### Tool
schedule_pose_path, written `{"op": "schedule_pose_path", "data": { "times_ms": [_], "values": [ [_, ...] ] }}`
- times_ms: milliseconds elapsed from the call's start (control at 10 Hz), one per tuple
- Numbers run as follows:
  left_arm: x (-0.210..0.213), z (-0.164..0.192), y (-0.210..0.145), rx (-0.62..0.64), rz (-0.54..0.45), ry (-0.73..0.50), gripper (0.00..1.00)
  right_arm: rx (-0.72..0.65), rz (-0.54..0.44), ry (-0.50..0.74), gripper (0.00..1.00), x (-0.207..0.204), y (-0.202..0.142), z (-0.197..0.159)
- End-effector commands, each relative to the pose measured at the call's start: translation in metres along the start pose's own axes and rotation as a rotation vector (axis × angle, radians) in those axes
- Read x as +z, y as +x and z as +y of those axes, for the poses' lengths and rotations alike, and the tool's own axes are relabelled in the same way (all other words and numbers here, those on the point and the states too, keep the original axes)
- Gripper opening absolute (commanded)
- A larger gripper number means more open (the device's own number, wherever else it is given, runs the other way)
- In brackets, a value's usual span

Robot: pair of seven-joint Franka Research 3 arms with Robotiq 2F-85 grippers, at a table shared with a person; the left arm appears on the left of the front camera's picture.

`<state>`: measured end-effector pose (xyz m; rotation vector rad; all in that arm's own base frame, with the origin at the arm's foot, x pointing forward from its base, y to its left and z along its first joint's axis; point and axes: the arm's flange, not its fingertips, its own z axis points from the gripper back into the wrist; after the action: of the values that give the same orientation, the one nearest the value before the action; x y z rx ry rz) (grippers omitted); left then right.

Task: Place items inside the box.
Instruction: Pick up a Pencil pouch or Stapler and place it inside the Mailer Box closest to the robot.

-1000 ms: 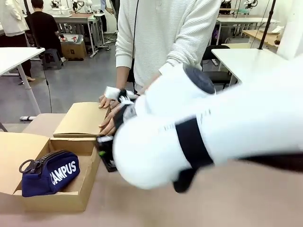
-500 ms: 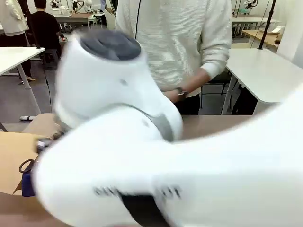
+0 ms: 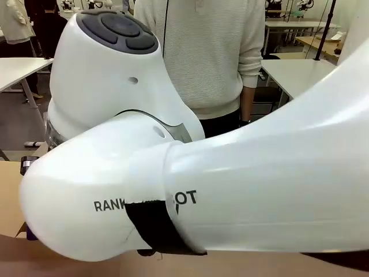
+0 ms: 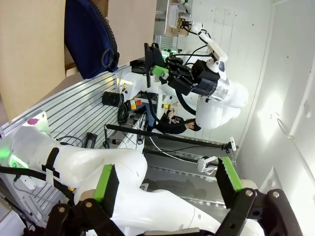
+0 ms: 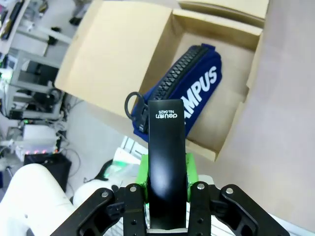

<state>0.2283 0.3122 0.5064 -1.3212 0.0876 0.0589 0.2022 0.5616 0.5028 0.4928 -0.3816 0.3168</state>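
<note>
My right gripper (image 5: pixel 167 172) is shut on a black stapler (image 5: pixel 167 142), its green pads pressed against both sides. It hangs above the open cardboard box (image 5: pixel 123 54), just off the box's near edge. A navy zip pouch (image 5: pixel 199 93) lettered "CAMPUS" lies inside the box. My left gripper (image 4: pixel 167 179) is open with nothing between its pads, raised and pointing away from the table. The left wrist view also has the navy pouch (image 4: pixel 88 39), and farther off the right gripper holding the stapler (image 4: pixel 147 64). The right arm (image 3: pixel 190 190) hides the box in the front view.
A person in a white sweater (image 3: pixel 202 52) stands at the far side of the table, arms down at the sides. The box's flaps (image 5: pixel 226 7) stand spread open. Bare brown tabletop (image 5: pixel 285 113) lies beside the box. White tables stand in the room behind.
My right arm has swung left across the front view with the stapler and now covers the box and pouch. The person's hands have left the box flap.
</note>
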Motion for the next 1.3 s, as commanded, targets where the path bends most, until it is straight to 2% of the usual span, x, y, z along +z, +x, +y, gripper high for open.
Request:
{"op": "schedule_pose_path", "data": {
  "times_ms": [0, 200, 600, 800, 900, 1200],
  "values": [
    [0.000, 0.001, -0.001, 0.002, 0.001, 0.011, 1.00, -0.043, -0.038, -0.004, 0.32, -0.007, 0.013, -0.005],
    [0.000, 0.001, -0.001, 0.002, 0.001, 0.011, 1.00, -0.104, -0.080, -0.036, 0.32, -0.037, 0.021, -0.009],
    [0.000, 0.001, -0.001, 0.002, 0.001, 0.011, 1.00, -0.163, -0.069, -0.050, 0.32, -0.090, 0.024, -0.020],
    [0.000, 0.001, -0.001, 0.002, 0.001, 0.011, 1.00, -0.183, -0.104, -0.076, 0.32, -0.117, 0.026, -0.026],
    [0.000, 0.001, -0.001, 0.002, 0.001, 0.011, 1.00, -0.177, -0.124, -0.115, 0.32, -0.127, 0.025, -0.029],
    [0.000, 0.001, -0.001, 0.002, 0.001, 0.011, 1.00, -0.164, -0.118, -0.098, 0.32, -0.138, 0.025, -0.031]
  ]
}}
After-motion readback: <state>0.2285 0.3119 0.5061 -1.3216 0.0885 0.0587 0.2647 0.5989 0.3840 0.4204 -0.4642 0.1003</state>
